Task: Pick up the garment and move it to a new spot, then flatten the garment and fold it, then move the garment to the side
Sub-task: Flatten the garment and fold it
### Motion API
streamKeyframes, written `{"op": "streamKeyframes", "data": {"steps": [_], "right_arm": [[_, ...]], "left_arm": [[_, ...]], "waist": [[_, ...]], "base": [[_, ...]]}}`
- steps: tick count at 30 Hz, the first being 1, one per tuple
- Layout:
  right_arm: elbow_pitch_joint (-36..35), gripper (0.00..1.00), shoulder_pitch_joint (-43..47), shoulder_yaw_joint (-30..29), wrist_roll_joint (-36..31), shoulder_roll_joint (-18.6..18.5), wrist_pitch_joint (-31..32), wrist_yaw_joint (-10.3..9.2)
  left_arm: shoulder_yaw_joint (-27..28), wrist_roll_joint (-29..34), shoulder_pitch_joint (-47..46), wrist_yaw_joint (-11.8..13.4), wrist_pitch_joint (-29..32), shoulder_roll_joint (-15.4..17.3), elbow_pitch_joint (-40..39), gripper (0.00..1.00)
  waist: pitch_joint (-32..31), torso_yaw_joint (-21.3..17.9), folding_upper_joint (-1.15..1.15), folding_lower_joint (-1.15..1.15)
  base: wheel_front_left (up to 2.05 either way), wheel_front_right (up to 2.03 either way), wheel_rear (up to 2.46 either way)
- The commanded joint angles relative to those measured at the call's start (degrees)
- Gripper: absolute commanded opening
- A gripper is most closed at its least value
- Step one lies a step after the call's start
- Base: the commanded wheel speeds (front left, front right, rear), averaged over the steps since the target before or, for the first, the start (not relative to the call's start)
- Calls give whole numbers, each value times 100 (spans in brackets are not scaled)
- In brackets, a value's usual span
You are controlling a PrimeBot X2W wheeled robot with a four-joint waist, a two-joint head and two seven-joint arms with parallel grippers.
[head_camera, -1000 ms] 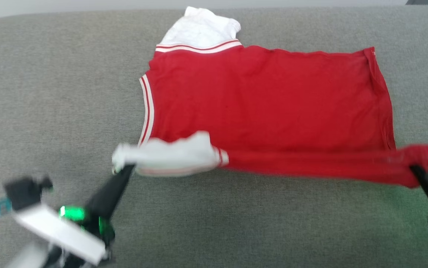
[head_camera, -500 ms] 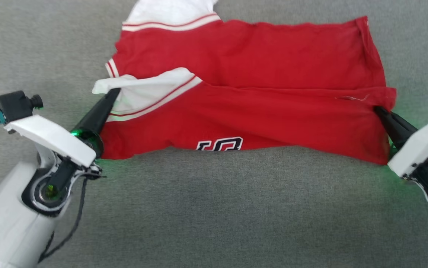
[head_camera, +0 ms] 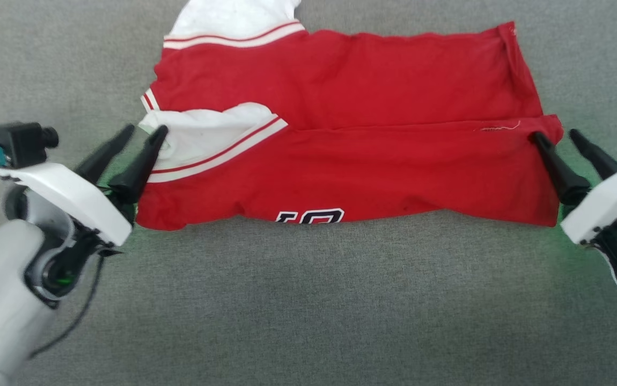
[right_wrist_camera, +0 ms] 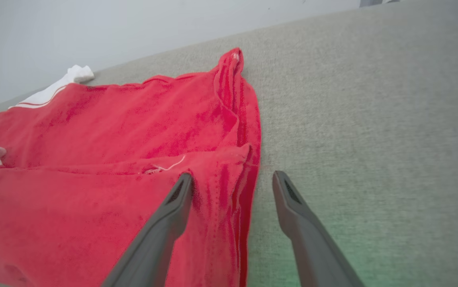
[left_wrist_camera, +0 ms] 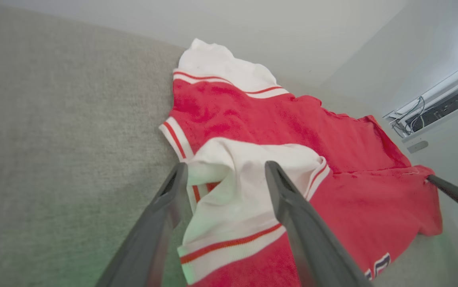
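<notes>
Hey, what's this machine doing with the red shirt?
A two-armed robot is folding a red shirt on a grey surface. The shirt's near side lies folded over the rest, with part of its number showing at the near edge. The left pincer, open, straddles the white sleeve; the right pincer, also open, straddles the hem corner at the other end. Neither holds anything.

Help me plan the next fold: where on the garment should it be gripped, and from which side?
Probably best to take the garment at its two near corners, on the doubled edge nearest the robot, coming in low from each short end. It lies flat and lengthwise across the grey surface, and the left pincer and right pincer stand open at those ends.
</notes>
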Motion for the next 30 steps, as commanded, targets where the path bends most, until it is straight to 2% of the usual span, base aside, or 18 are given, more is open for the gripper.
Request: {"op": "streamKeyframes", "data": {"steps": [1,2,5,10,14,18,22,23,24,25,26,30], "right_arm": [[-60,100,110,-44,-55,-31,-96,-3],[-60,100,110,-44,-55,-31,-96,-3],[-202,100,251,-147,-58,-59,-225,-3],[-472,100,490,-262,-107,-6,-196,-3],[-659,100,579,-271,-138,116,-132,-3],[-760,100,619,-223,-166,247,-94,-3],[-785,100,612,-206,-186,293,-46,-3],[-783,100,622,-199,-195,293,-49,-3],[-782,100,634,-181,-198,286,-15,-3],[-789,100,643,-149,-209,271,25,-3],[-813,100,644,-94,-236,236,78,-3],[-880,100,598,239,-394,-9,469,-3]], "left_arm": [[-148,262,-122,10,-45,185,-77,100],[-148,262,-122,10,-45,185,-77,100],[-472,611,-240,10,90,505,-233,100],[-960,546,-182,48,1250,922,-475,100],[-1118,284,-153,231,2025,1016,-470,100],[-1178,-206,-97,353,2713,924,-235,100],[-1340,-631,8,289,3400,819,-36,100],[-1340,-723,1,282,3487,787,-7,89],[-1335,-756,-18,268,3522,763,21,56],[-1332,-752,-33,255,3548,742,50,36],[-1339,-748,-48,246,3560,728,73,0],[-1317,-756,-67,199,3508,708,106,0]], "waist": [[-110,18,0,0],[-110,18,0,0],[-249,22,0,0],[-401,-17,0,0],[-392,-144,0,0],[-331,-304,0,0],[-269,-472,0,0],[-263,-501,0,0],[-258,-528,0,0],[-255,-550,0,0],[-252,-569,0,0],[-244,-605,0,0]], "base": [[0,0,0],[0,0,0],[0,0,0],[0,0,0],[0,0,0],[0,0,0],[0,0,0],[0,0,0],[0,0,0],[0,0,0],[0,0,0],[0,0,0]]}}
